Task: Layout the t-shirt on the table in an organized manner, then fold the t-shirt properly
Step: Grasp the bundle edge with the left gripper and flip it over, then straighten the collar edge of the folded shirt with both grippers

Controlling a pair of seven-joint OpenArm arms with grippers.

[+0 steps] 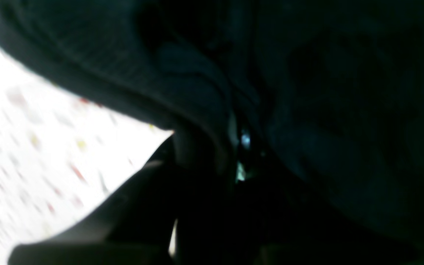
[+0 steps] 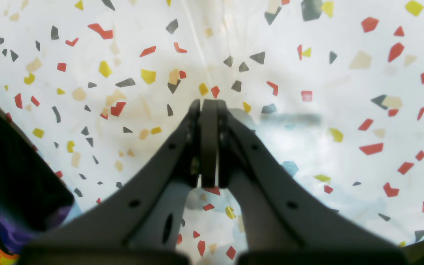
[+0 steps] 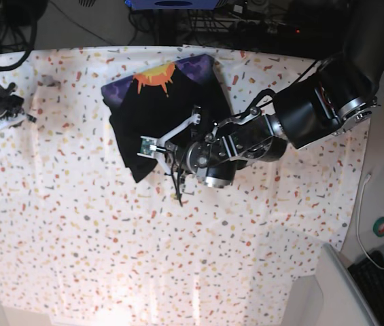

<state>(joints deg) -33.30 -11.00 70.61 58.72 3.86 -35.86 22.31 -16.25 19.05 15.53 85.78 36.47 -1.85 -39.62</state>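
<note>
Left gripper pinched the t-shirt; right gripper waited, closed and empty.

The black t-shirt [image 3: 164,112] lay bunched near the far edge of the speckled table [image 3: 76,238], sunburst print at its far end. The left gripper [image 3: 152,151] was squeezed narrow on the shirt's near edge, so the cloth stretched away from it toward the far edge. The right gripper [image 2: 209,106] sat well off beside the shirt, over bare table. Nothing else lay near the shirt.
</note>
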